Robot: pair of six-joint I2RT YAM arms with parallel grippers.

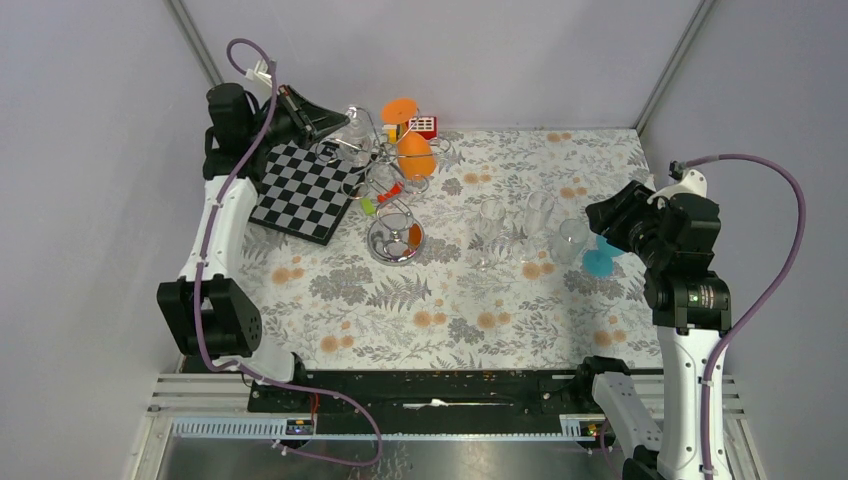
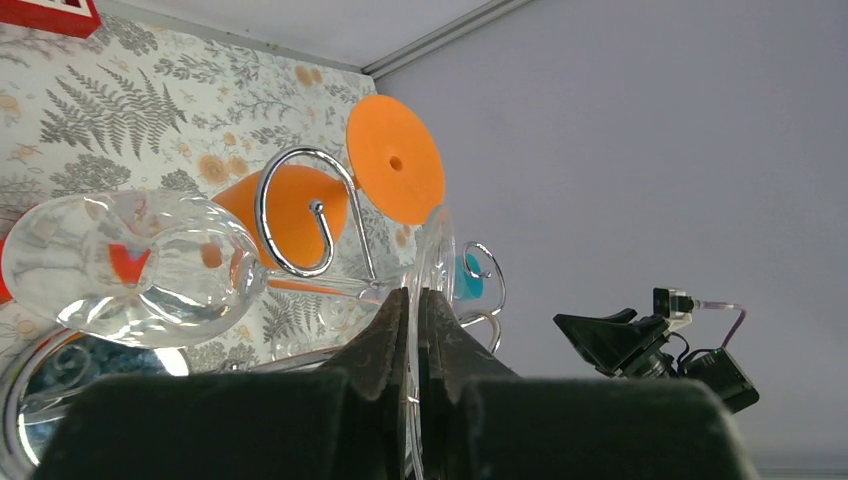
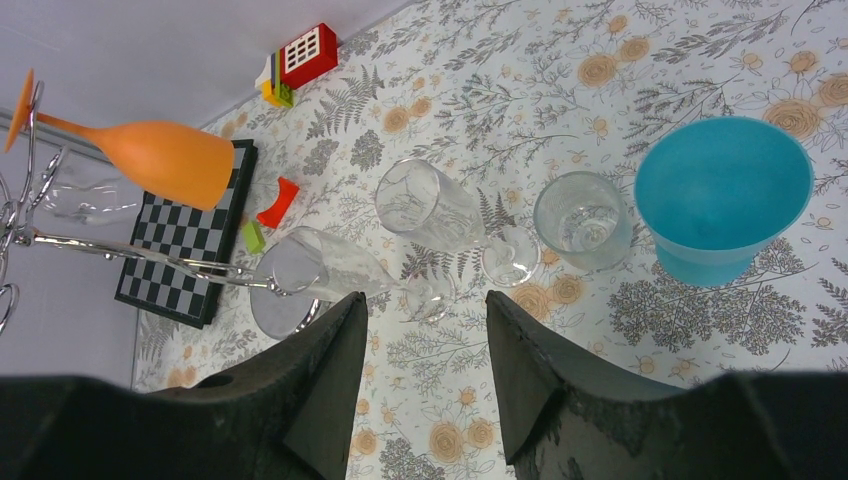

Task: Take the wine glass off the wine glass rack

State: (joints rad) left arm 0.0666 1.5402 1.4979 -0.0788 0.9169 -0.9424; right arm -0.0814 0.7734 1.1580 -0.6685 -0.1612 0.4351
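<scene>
**On the rack: glass foot clamped**

The wine glass (image 2: 130, 270) is hung on the wine glass rack (image 1: 394, 243), its foot clamped by the left claw (image 2: 413, 296). The right claw (image 3: 425, 300) is held apart over the surface (image 1: 450, 300), well away.

Rack (image 1: 393, 240) is pretty boxed in: chessboard (image 1: 305, 190) right on its left, orange glass (image 1: 415, 152) hanging at the back by the wall. Clear glasses (image 1: 537, 220) and blue cup (image 1: 600, 262) crowd the right. The table's (image 1: 430, 310) near half is wide open.
</scene>
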